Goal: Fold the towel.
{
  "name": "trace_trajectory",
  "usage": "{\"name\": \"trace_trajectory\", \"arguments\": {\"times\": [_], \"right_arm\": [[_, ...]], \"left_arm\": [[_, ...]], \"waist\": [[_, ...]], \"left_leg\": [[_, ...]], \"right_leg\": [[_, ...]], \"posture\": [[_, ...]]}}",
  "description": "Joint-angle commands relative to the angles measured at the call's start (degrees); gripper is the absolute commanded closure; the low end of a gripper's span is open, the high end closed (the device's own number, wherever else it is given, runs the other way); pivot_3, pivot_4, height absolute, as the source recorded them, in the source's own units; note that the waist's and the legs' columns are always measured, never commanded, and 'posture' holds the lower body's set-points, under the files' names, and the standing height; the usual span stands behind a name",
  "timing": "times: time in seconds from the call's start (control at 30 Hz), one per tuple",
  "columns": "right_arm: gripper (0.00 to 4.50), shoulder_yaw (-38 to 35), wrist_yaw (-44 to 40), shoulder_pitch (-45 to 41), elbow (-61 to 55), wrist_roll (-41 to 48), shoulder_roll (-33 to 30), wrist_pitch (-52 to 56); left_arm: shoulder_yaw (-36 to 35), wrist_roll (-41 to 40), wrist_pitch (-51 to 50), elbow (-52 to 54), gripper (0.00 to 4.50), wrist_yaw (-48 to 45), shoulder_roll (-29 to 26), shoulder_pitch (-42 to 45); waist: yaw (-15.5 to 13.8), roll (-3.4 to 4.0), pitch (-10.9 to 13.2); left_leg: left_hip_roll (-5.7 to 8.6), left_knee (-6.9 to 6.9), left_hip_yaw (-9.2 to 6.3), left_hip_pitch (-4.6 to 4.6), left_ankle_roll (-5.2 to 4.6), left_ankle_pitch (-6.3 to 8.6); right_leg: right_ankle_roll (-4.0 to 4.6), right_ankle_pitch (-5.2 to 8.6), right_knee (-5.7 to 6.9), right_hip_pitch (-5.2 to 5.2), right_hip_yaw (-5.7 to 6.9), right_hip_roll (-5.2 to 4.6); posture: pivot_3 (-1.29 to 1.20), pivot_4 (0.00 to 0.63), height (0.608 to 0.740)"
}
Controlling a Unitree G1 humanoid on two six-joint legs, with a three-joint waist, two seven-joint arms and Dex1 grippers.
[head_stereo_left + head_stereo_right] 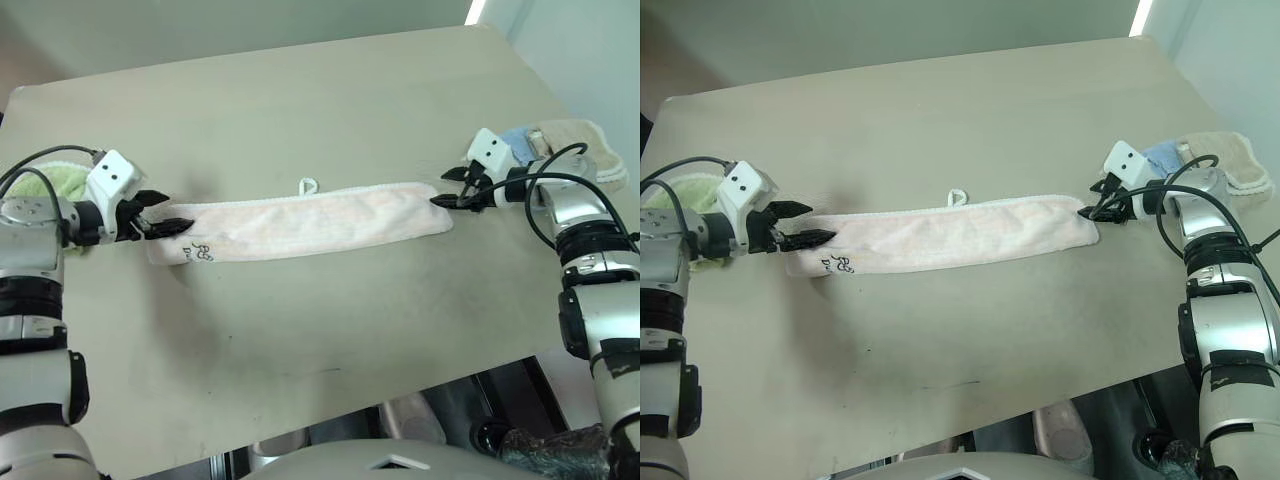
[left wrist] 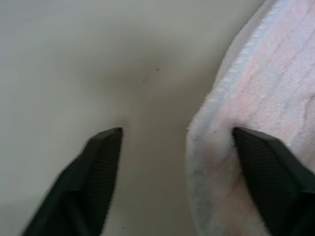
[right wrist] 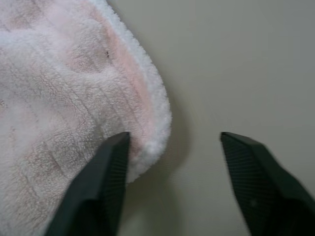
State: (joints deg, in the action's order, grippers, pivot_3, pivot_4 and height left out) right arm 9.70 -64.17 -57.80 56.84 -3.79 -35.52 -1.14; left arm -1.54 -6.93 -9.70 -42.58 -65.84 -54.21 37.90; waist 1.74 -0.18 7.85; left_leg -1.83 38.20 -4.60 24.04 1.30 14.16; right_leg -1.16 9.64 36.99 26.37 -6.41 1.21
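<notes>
With both sets of fingers spread wide, the left gripper [image 1: 160,213] and right gripper [image 1: 452,188] flank the long pale pink terry towel [image 1: 310,228], lying flat in a strip on the beige table [image 1: 300,110], likely just laid down.

Left pincer [image 1: 160,218] spread open, right pincer [image 1: 455,187] spread open, arms wide apart.

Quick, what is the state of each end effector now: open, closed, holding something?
Left end effector: open, holding nothing, at one end of the towel.
Right end effector: open, holding nothing, at the towel's other end.
</notes>
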Motion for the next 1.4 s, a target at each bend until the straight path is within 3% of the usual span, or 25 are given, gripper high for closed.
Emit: {"name": "trace_trajectory", "arguments": {"times": [0.03, 0.17, 0.33, 0.43, 0.57, 0.7, 0.9, 1.17, 1.4], "right_arm": [[0.05, -3.25, 2.96, -0.97, -1.16, 0.92, -2.05, -1.90], [0.02, -4.83, 2.88, -0.18, -3.00, 2.00, -3.21, -1.77], [0.02, -16.18, 2.35, 10.02, -24.03, 14.29, -8.83, 23.32], [0.02, -22.08, 7.82, 15.88, -35.76, 21.87, -7.61, 45.33], [0.02, -29.66, 15.34, 23.08, -48.50, 28.76, -4.63, 62.44], [0.02, -31.63, 20.04, 27.19, -55.07, 31.38, -2.35, 67.13], [0.02, -33.35, 24.57, 25.51, -57.15, 36.15, 1.86, 72.90], [0.02, -44.68, 36.45, 19.83, -54.51, 39.98, 10.80, 85.95], [0.02, -55.53, 46.37, 15.63, -54.05, 38.92, 21.50, 93.58]], "left_arm": [[-2.58, 0.22, 0.60, -0.25, 0.00, 2.32, -2.00, 0.82], [-4.03, 0.01, 1.48, -0.62, 0.00, 4.85, -2.73, 0.65], [-16.46, -6.85, -2.33, 4.01, 0.00, 11.73, -4.51, -4.84], [-19.71, -10.90, -9.89, 14.10, 0.00, 10.99, -3.46, -12.62], [-25.78, -19.02, -22.12, 28.37, 0.00, 11.16, -0.76, -23.77], [-25.22, -18.23, -23.92, 32.86, 0.00, 14.54, 0.99, -28.89], [-23.35, -18.06, -23.78, 31.81, 0.00, 15.58, 1.19, -26.19], [-29.78, -22.38, -24.64, 28.85, 0.00, 18.44, 2.70, -23.98], [-31.21, -27.04, -26.56, 35.29, 0.00, 18.59, 3.64, -24.28]], "waist": [[-0.01, 0.00, 0.00], [0.00, 0.00, 0.00], [-0.03, 0.00, 0.00], [0.05, -0.01, 0.00], [0.35, -0.02, -0.01], [0.34, -0.02, -0.01], [0.27, -0.03, -0.01], [0.12, -0.05, -0.03], [-0.02, -0.05, -0.03]], "left_leg": [[0.00, 0.00, 0.00, 0.00, 0.00, 0.00], [0.00, -0.01, 0.00, 0.00, 0.00, 0.00], [-0.02, -0.04, 0.08, 0.03, 0.02, -0.01], [-0.02, -0.03, 0.15, -0.02, 0.05, -0.02], [-0.01, 0.03, 0.24, -0.17, 0.05, -0.03], [0.00, 0.08, 0.25, -0.33, 0.06, -0.03], [0.00, 0.07, 0.15, -0.92, 0.04, -0.03], [-0.01, 0.02, 0.12, -1.13, 0.03, -0.03], [0.00, -0.03, 0.12, -1.08, 0.03, -0.03]], "right_leg": [[0.00, 0.00, 0.00, 0.00, 0.00, 0.00], [-0.01, 0.00, -0.01, 0.00, 0.00, 0.00], [-0.08, 0.09, -0.03, -0.02, 0.02, 0.01], [-0.12, 0.19, -0.04, -0.12, -0.01, 0.01], [0.17, 0.38, 0.00, -0.22, -0.05, 0.06], [0.30, 0.53, 0.09, -0.35, -0.08, 0.08], [0.41, 0.40, 0.13, -0.96, -0.09, 0.20], [0.56, 0.32, 0.13, -1.05, -0.11, 0.42], [0.61, 0.39, 0.13, -0.89, -0.10, 0.49]], "posture": [[0.00, 0.150, 0.740], [0.00, 0.150, 0.740], [0.00, 0.150, 0.740], [0.00, 0.150, 0.740], [0.00, 0.150, 0.740], [0.00, 0.150, 0.740], [0.00, 0.150, 0.740], [0.00, 0.150, 0.740], [0.00, 0.150, 0.740]]}}
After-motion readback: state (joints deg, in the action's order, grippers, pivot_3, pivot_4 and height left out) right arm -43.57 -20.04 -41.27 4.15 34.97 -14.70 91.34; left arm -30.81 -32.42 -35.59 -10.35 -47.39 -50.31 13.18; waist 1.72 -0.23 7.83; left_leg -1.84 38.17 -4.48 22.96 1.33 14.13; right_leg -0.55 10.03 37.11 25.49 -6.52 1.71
